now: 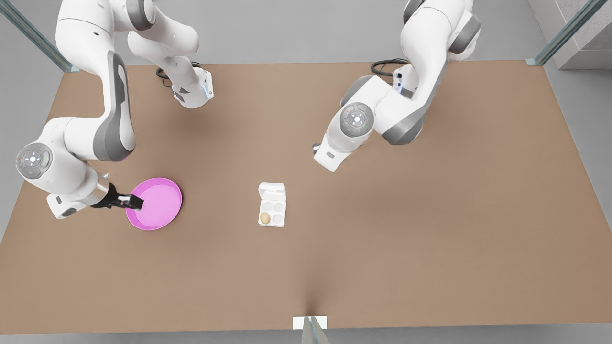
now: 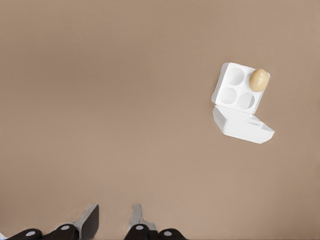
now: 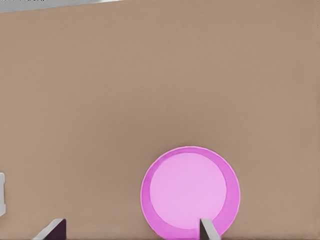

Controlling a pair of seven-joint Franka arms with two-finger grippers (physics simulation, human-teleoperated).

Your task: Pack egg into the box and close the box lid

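The white box [image 1: 272, 210] lies near the table's middle with its lid [image 1: 272, 191] swung open behind the cups. The tan egg [image 1: 265, 218] sits in the near cup on the front view's left. The left wrist view shows the box [image 2: 235, 87], egg [image 2: 259, 80] and lid [image 2: 242, 125] some way off from my left gripper [image 2: 114, 215], which is open and empty. That gripper [image 1: 316, 148] hangs above the table behind the box, toward the front view's right. My right gripper [image 1: 131, 201] is open and empty at the pink plate's rim.
A round pink plate [image 1: 158, 203] lies at the front view's left, and my right gripper [image 3: 130, 225] hovers at the left rim of the plate [image 3: 190, 192]. A white marker [image 1: 310, 322] sits at the table's front edge. Bare brown table surrounds the box.
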